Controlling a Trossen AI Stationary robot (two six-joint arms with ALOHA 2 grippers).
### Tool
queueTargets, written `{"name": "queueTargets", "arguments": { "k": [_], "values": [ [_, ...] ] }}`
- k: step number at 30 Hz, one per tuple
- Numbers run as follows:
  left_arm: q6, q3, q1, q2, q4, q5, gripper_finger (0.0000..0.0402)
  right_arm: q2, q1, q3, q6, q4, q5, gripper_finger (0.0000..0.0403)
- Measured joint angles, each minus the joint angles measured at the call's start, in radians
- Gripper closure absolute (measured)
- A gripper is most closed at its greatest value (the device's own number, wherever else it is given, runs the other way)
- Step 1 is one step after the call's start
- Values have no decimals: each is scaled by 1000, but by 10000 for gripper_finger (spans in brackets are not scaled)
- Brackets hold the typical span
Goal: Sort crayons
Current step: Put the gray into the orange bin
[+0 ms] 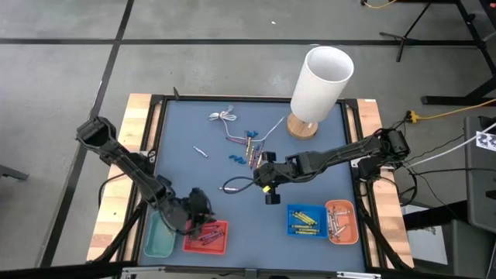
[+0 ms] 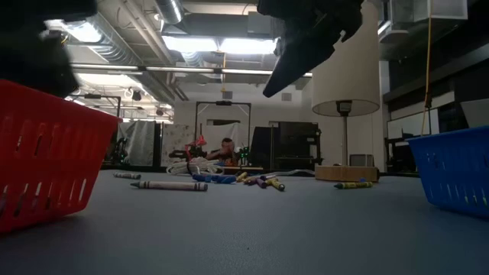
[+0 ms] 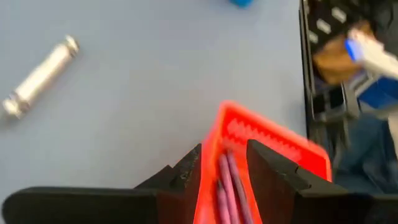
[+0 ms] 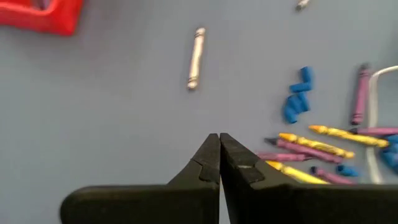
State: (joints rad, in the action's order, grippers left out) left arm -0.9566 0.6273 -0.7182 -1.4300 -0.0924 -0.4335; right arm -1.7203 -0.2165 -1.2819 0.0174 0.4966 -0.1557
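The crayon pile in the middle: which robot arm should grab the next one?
Probably the right. Its shut gripper hangs beside the crayon pile; the left gripper is open over the red basket.

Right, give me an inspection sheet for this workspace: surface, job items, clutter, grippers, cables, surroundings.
Surface: blue-grey table top framed by wood edges.
Job items: loose crayons piled mid-table, two grey crayons apart; yellow ones in the blue bin, others in the red bin and orange bin; teal bin contents cannot be told.
Clutter: small blue bits; white lamp on a wooden base.
Grippers: left gripper open over the red bin; right gripper shut, empty, above the table near the pile.
Cables: thin white cable on the table; yellow cable on the floor.
Surroundings: concrete floor, stands; a person far behind in the low view.
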Motion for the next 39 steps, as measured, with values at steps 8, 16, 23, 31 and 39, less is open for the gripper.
{"name": "queueTargets", "arguments": {
  "k": [8, 16, 23, 31, 39],
  "values": [
    [305, 0, 211, 0, -104, -4, 288, 52, -1, 1, 0, 61, 132, 400],
    [480, 0, 390, -56, -55, 189, 288, 75, 0, 1, 0, 82, 129, 400],
    [579, 0, 439, -177, -46, 238, 288, 68, 0, 1, 0, 77, 126, 400],
    [577, 2, 462, -248, -29, 234, 298, 68, 1, 1, 0, 78, 126, 400],
    [575, 2, 462, -251, -29, 238, 366, 66, 1, 1, 0, 73, 126, 400]
  ]
}}
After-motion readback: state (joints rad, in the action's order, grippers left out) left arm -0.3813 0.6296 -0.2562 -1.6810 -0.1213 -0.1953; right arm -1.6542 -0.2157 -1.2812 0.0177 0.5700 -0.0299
